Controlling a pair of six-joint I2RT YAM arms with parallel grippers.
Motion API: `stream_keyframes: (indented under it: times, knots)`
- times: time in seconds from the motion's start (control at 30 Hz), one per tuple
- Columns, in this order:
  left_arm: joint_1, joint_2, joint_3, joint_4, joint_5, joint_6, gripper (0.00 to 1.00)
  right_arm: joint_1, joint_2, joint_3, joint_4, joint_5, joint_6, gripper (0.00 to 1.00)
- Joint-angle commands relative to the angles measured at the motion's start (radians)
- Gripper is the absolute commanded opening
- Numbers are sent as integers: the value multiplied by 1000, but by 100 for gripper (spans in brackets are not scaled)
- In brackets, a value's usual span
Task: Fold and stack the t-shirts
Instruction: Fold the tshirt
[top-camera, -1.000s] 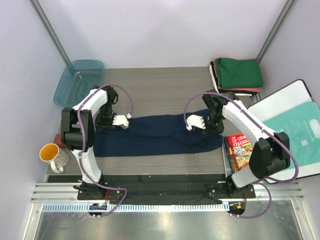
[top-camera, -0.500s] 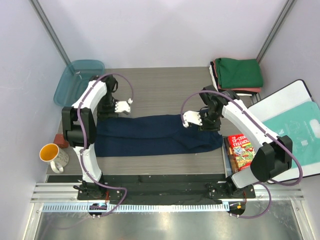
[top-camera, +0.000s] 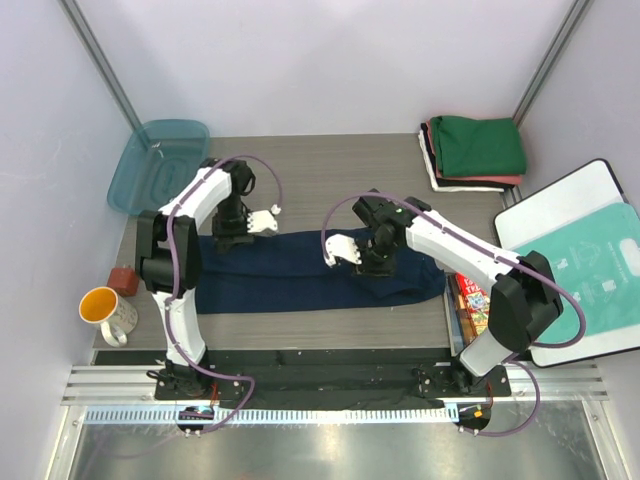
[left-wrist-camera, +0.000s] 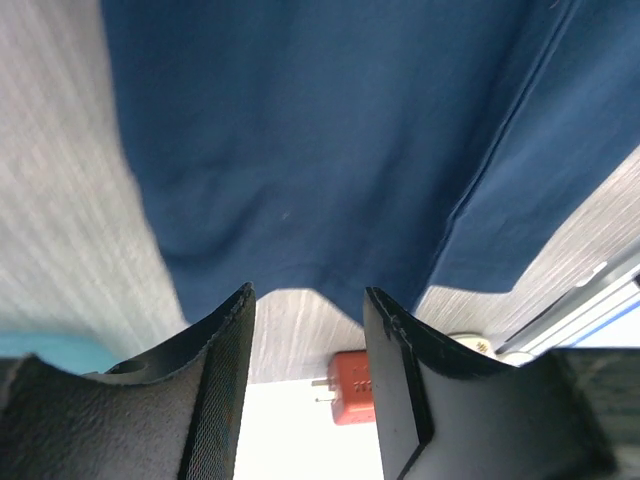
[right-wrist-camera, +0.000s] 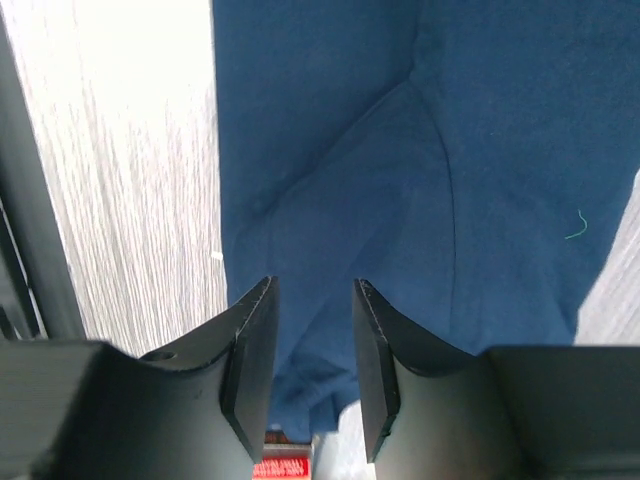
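left fingers (left-wrist-camera: 222, 385), right fingers (right-wrist-camera: 252, 365) gape over navy t-shirt (top-camera: 290, 275); teal bin (top-camera: 150, 165) apart

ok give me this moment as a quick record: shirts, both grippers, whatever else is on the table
navy t-shirt: lying as a long band across the table, not in the stack
folded stack: far right corner, green shirt on top
left gripper: open, above the navy shirt's edge, holding nothing
right gripper: open, above the navy shirt, holding nothing
other: teal bin, mug
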Motion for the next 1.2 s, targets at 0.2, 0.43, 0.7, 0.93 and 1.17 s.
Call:
stream_keyframes:
  times: [0.2,0.43,0.7,0.93,1.17]
  knots:
    - [-10,-31,-93,44,64,-100,46,-5,33,-83,159,-92,166,38]
    - [-10,-45,-121,64,59,-115,45,6,30,-123,193,-88,212,39]
    - [-10,-43,-119,68,47,-123,44,8,59,-166,223,-66,220,37]
    - [-8,-54,-142,78,42,-114,44,6,88,-186,283,-22,235,34]
    - [-10,-56,-153,90,51,-114,44,8,93,-218,322,23,240,32]
